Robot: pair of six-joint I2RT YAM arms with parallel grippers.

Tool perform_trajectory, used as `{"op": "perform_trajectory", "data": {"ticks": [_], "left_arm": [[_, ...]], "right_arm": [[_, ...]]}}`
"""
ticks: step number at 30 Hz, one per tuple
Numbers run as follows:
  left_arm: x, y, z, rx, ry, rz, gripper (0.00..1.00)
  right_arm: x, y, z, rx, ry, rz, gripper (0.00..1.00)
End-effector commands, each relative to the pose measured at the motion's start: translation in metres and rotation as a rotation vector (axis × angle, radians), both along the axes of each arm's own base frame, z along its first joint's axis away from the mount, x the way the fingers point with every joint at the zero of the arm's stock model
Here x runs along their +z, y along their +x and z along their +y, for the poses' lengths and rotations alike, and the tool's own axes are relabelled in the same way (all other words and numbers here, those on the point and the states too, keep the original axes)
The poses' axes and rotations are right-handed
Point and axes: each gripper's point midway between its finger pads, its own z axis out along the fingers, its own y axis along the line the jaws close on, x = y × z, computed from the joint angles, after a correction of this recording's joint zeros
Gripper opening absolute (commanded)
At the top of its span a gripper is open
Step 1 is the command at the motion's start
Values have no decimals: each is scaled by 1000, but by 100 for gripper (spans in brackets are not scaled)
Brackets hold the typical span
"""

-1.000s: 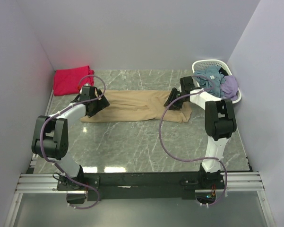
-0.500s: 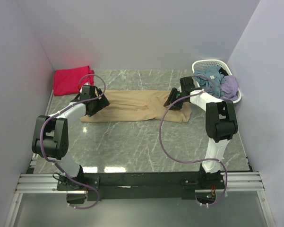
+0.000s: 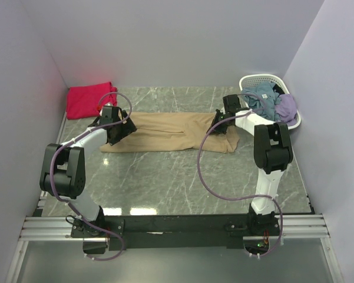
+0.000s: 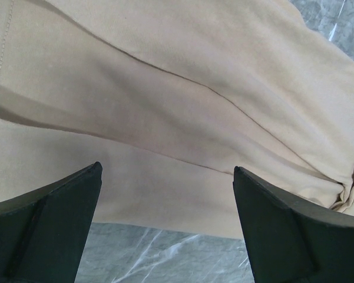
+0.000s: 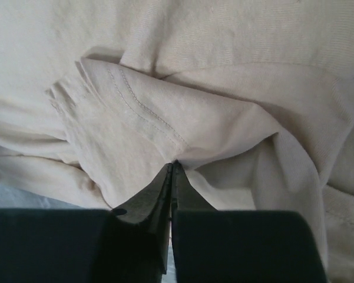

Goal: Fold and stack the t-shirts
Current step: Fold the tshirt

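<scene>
We were mid-fold on the tan t-shirt (image 3: 174, 131), stretched across the tabletop (image 3: 182, 177); our right jaws pinched its cloth shut; our left jaws gaped empty over its other end; next, we judged, they needed a grip there.

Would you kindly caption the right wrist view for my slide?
Right gripper shut on a fold of the tan t-shirt.

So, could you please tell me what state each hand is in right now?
Left hand: open, poised over the tan t-shirt, holding nothing.
Right hand: closed, pinching the tan t-shirt.
</scene>
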Motion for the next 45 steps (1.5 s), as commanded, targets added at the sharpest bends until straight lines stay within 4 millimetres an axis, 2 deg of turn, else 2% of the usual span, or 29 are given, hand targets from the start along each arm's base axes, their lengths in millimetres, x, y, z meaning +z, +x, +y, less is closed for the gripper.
{"op": "perform_trajectory", "data": {"ticks": [1, 6, 9, 14, 15, 17, 18, 19, 20, 22, 25, 27, 29, 30, 31, 32, 33, 34, 35, 38, 39, 40, 41, 42, 43, 45], "left_arm": [[11, 12, -1, -6, 10, -37, 99], [10, 14, -3, -9, 4, -38, 99], [8, 13, -3, -10, 4, -35, 99], [12, 15, -3, -11, 5, -44, 99], [11, 15, -3, -11, 6, -41, 99], [12, 16, -2, -10, 11, -46, 99], [12, 16, -2, -11, 10, -45, 99], [11, 16, -2, -11, 11, -42, 99], [11, 17, -3, -13, 10, -43, 99], [9, 17, -3, -16, 11, -39, 99], [8, 15, -2, -16, 14, -33, 99], [8, 15, -2, -13, 17, -35, 99], [11, 16, -1, -10, 17, -41, 99], [12, 16, -2, -14, 16, -44, 99], [16, 17, -2, -13, 16, -55, 99], [18, 19, -2, -14, 13, -64, 100], [19, 19, -3, -15, 12, -68, 99], [26, 23, -5, -24, 5, -85, 99], [30, 28, -7, -35, -2, -106, 100], [43, 44, -20, -105, -33, -162, 99], [32, 48, -24, -135, -29, -133, 99], [44, 61, -31, -163, -42, -159, 99], [42, 64, -35, -184, -53, -153, 99], [29, 67, -37, -196, -54, -120, 99], [35, 74, -39, -195, -57, -133, 100], [29, 79, -42, -207, -70, -132, 99]], "right_arm": [[16, 13, 2, 8, -6, -68, 0], [38, 19, -3, 4, -39, -121, 0], [49, 29, -7, -8, -58, -142, 0], [62, 57, -12, -35, -73, -172, 0], [71, 66, -10, -38, -68, -195, 0], [67, 75, -10, -40, -73, -188, 0], [74, 83, -10, -40, -76, -199, 2], [63, 87, -11, -45, -87, -177, 2], [63, 91, -13, -55, -98, -178, 6], [58, 101, -16, -81, -105, -188, 43], [55, 108, -34, -129, -175, -191, 48], [53, 104, -47, -164, -226, -179, 50], [67, 100, -53, -187, -253, -206, 52], [64, 94, -58, -195, -276, -202, 52], [82, 91, -59, -199, -267, -244, 52], [88, 87, -57, -189, -250, -263, 52], [85, 81, -53, -173, -231, -266, 53], [96, 77, -51, -165, -215, -289, 53], [96, 73, -45, -135, -197, -288, 53], [81, 57, -30, -61, -164, -223, 52], [75, 53, -25, -49, -160, -212, 52], [69, 50, -23, -43, -158, -202, 52], [60, 43, -20, -28, -146, -178, 52], [55, 41, -17, -21, -136, -170, 52], [49, 39, -15, -17, -129, -157, 52], [39, 33, -11, -1, -106, -134, 52]]}}
